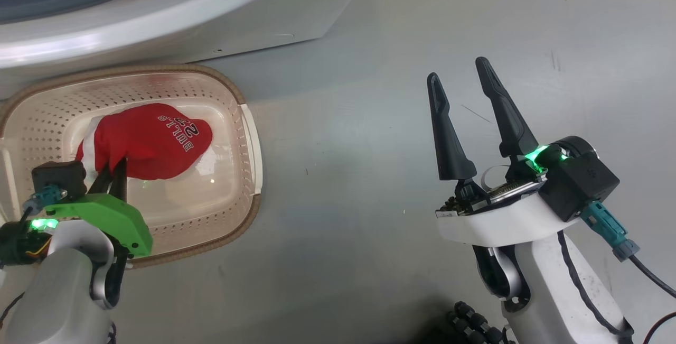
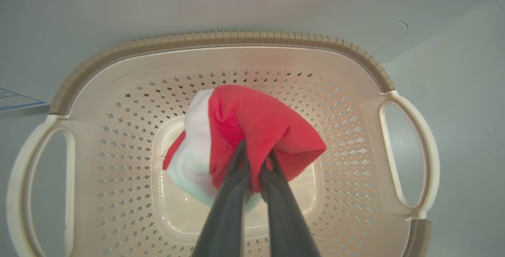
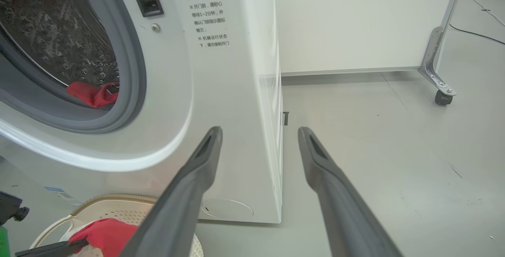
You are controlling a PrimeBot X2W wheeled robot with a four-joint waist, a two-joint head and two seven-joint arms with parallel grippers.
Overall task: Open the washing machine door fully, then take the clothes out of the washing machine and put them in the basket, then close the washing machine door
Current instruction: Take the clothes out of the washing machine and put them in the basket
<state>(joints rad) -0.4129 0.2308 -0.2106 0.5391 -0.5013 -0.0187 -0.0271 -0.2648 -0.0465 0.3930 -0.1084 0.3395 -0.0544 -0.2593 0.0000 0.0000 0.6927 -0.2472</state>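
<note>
We are pinching the red jersey (image 1: 153,140) in our left gripper (image 1: 113,168), its two dark fingers pressing together on a fold of the cloth. The jersey is hanging bunched over the middle of the basket (image 1: 240,102), its white "BULLS" lettering facing up in the head view. In the left wrist view a white part of the fabric is drooping beside the red. We cannot tell whether the bundle is touching the basket's bottom.

The cream basket with its brown rim is sitting on the grey floor (image 1: 369,175), just in front of the washing machine (image 3: 221,91) and below its round opening. In the right wrist view a second red piece (image 3: 92,93) is lying at the bottom of the steel drum (image 3: 59,32), behind the grey gasket (image 3: 130,71).

We are holding our right gripper (image 1: 457,69) well apart from the basket, above bare floor, its fingers spread wide and gripping nothing, pointing past the washer's right corner towards a white panel (image 3: 355,20) on castors.
</note>
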